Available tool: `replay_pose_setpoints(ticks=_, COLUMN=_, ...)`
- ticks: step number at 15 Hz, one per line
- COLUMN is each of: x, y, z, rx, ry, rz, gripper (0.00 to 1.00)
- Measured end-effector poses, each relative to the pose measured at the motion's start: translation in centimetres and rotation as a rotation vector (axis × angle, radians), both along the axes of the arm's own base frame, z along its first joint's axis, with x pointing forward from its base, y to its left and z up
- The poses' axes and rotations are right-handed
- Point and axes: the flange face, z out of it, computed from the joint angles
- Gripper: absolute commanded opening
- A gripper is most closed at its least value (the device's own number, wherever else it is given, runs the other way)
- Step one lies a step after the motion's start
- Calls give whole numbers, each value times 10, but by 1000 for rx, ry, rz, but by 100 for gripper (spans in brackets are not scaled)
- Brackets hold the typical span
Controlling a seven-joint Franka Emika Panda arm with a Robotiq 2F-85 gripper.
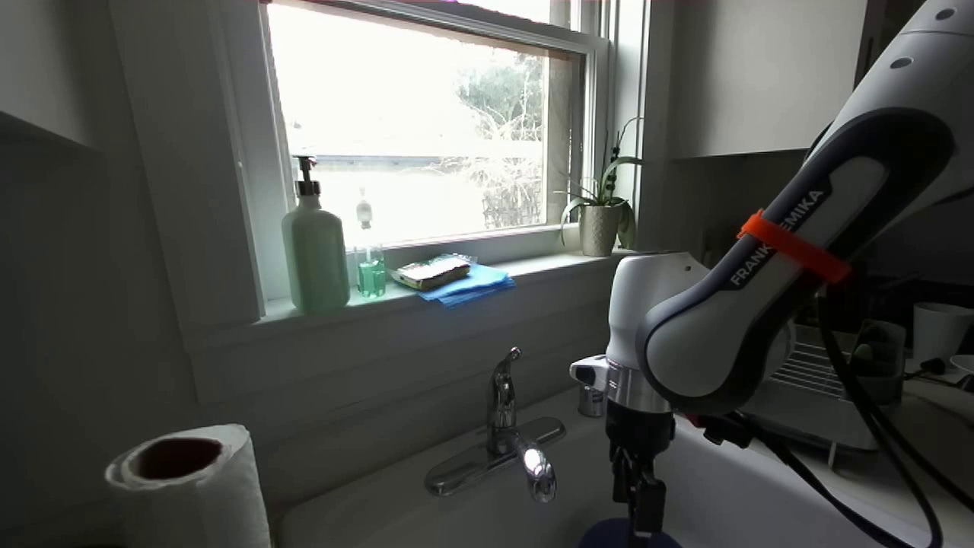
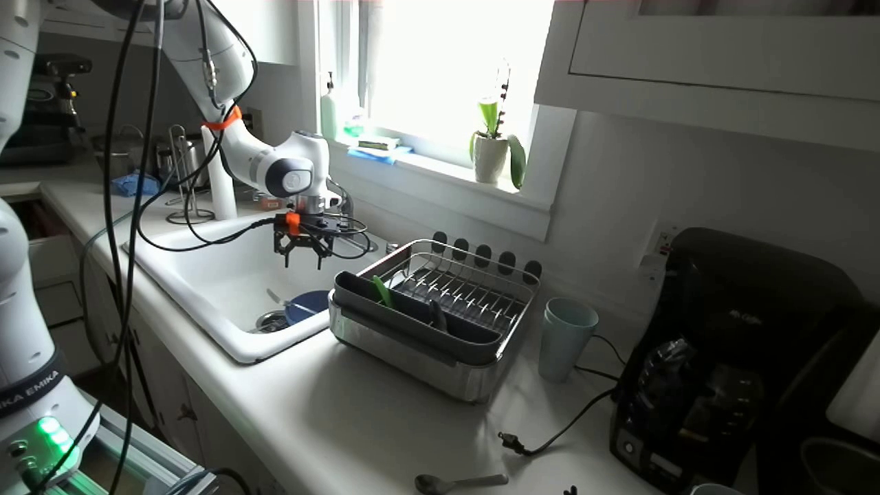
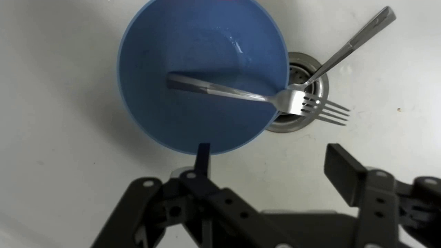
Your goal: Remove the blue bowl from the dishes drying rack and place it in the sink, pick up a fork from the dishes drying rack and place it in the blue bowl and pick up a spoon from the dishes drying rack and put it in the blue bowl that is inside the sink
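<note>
In the wrist view the blue bowl [image 3: 203, 127] stands in the sink [image 3: 69, 193] beside the drain. A fork [image 3: 237, 93] lies across its rim, handle inside the bowl and tines out over the drain. Another metal utensil [image 3: 348, 48] rests on the sink floor; its head is partly hidden by the fork and bowl, so I cannot tell its kind. My gripper [image 3: 268, 146] is open over the sink, holding nothing; its left finger overlaps the bowl's near rim in this view. The dishes drying rack [image 2: 405, 354] is beside the sink. A spoon [image 2: 432, 485] lies on the counter.
A chrome faucet [image 1: 502, 449] rises behind the sink, close to the arm. The rack's dark caddy [image 2: 474, 347] holds a green utensil [image 2: 382, 292] and a dark handle [image 2: 438, 316]. Cups [image 2: 567, 337] and a coffee maker [image 2: 729, 357] stand beyond the rack.
</note>
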Motion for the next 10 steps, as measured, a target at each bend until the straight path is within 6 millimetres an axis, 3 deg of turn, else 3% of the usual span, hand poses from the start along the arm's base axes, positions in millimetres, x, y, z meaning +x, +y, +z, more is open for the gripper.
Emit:
replay_pose_setpoints(ticks=6, x=0, y=-3, z=0, rx=-4, ry=-1, rz=1, gripper=100)
replay_pose_setpoints(ticks=10, x=6, y=-22, z=13, rx=-32, ry=-22, rz=-9, gripper=100)
